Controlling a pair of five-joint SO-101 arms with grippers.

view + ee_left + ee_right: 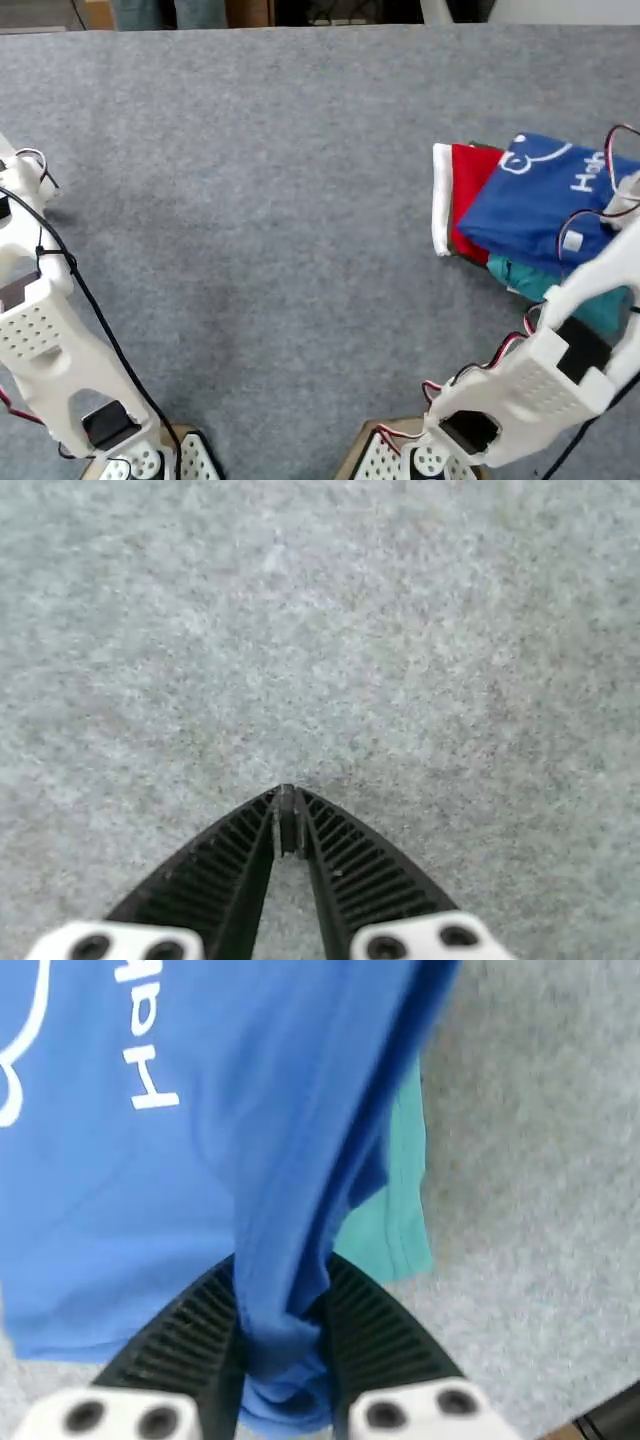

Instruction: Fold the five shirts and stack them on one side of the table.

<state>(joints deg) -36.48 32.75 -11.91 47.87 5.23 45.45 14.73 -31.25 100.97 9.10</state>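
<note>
While the left tool (288, 820) sits closed over the grey worktop (250, 200), the right tool (282, 1270) pinches the blue shirt (540, 205).

At the left edge of the high view the left arm (35, 340) stands over the worktop, its tool's black ribbed fingers (235, 865) meeting at the tips with nothing between them. On the right side lies a pile of shirts. A red shirt (470, 185) with a white edge is furthest left, the blue shirt with white print lies tilted on top of it, and a teal shirt (545, 282) pokes out beneath the blue one, nearer the arm bases. The right arm (540, 375) hangs over the pile, its tool's fingers (195, 1325) clamped on a bunched fold of the blue shirt.
</note>
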